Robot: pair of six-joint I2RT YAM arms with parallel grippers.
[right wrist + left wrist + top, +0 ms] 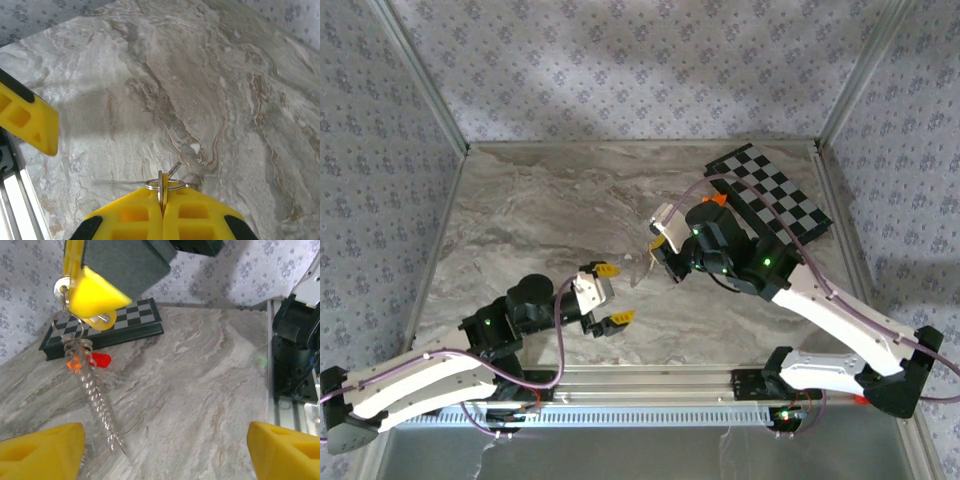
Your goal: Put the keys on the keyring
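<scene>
My right gripper [162,202] is shut, its yellow pads pinching the yellow-headed key [164,186] together with the thin silvery keyring [165,185]. In the left wrist view the key [98,320] and ring [62,289] sit at those pads, held above the table. The chain [97,400] hangs down from them in the air. From above, the right gripper [657,252] is at mid-table with the chain [642,268] below it. My left gripper [612,293] is open just left of it, a little apart. Nothing lies between the left gripper's fingers [40,450].
A black-and-white chessboard [775,195] lies at the back right, with an orange block [718,199] at its near corner. The left wrist view shows the orange block [74,363] and a red block [101,359] behind the chain. Patterned walls enclose the marble table [540,220].
</scene>
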